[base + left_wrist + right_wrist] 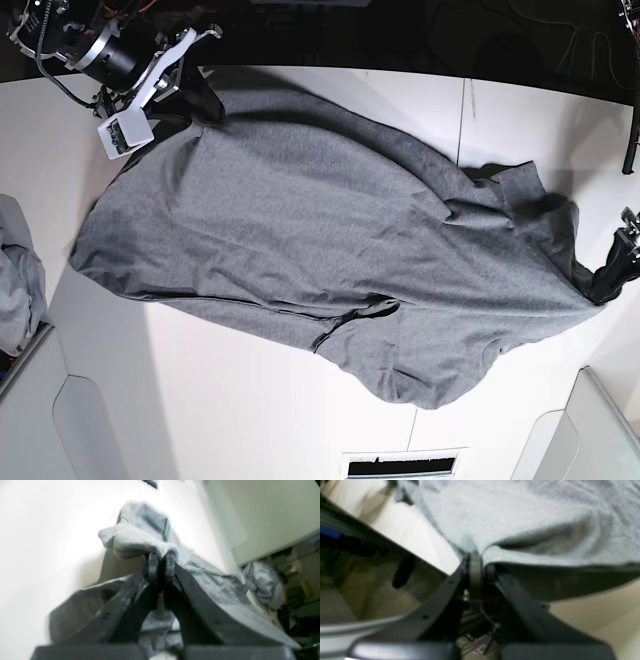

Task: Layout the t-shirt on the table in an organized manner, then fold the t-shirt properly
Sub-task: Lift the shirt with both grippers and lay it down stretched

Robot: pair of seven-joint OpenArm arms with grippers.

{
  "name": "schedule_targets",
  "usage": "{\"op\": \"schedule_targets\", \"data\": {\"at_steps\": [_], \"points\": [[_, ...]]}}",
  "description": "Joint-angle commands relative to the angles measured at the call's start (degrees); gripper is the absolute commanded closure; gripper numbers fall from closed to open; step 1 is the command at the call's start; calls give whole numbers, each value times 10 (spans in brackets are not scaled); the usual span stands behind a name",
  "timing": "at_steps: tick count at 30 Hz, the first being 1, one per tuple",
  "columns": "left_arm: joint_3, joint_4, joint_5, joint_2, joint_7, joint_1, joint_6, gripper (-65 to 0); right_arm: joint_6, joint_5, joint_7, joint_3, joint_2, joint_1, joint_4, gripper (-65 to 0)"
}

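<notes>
The charcoal-grey t-shirt [330, 230] lies spread and rumpled across the white table [230, 400], stretched from far left to near right. At the table's far-left corner, my right gripper [205, 100] is shut on an edge of the shirt. The right wrist view shows its fingertips [476, 566] pinching the hem, with cloth [520, 517] rising beyond. My left gripper [607, 283] is shut on the shirt's right end at the table's right edge. In the left wrist view, a fold of fabric [140, 540] bunches over its closed tips [161, 565].
A lighter bluish-grey garment heap [15, 270] lies at the left edge, also seen as a heap [262, 585] in the left wrist view. A dark seam [462, 120] crosses the table. A slot [400, 465] sits in the near edge. Cables and dark gear run along the far side.
</notes>
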Motion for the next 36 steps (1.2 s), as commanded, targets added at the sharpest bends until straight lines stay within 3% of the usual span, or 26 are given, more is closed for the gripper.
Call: {"op": "schedule_targets", "data": {"at_steps": [1, 4, 11, 17, 21, 25, 28, 32, 36], "points": [[-22, 21, -39, -16, 0, 1, -5, 0, 5, 15, 11, 2, 2, -9, 29, 0], [-79, 52, -58, -16, 39, 18, -5, 0, 5, 21, 9, 10, 2, -25, 80, 0], [-173, 118, -58, -16, 46, 21, -5, 0, 5, 63, 2, 64, 2, -30, 90, 0], [-207, 175, -58, -16, 33, 19, -5, 0, 17, 112, 2, 132, 2, -17, 90, 0], [-200, 184, -58, -16, 7, 2, -5, 0, 17, 100, 5, 172, 2, 23, 90, 0], [-142, 176, -56, -16, -15, -62, -5, 0, 15, 57, 45, 202, 2, 95, 90, 0], [-48, 149, 50, -16, -98, -113, -5, 0, 14, 6, 77, 201, 2, 154, 90, 0], [98, 53, 172, -14, -216, -209, -5, 0, 8, -35, 100, 201, 12, 250, -5, 0], [201, -79, 269, 12, -269, -318, -5, 0, 8, -71, 115, 202, 27, 348, -123, 0]]}}
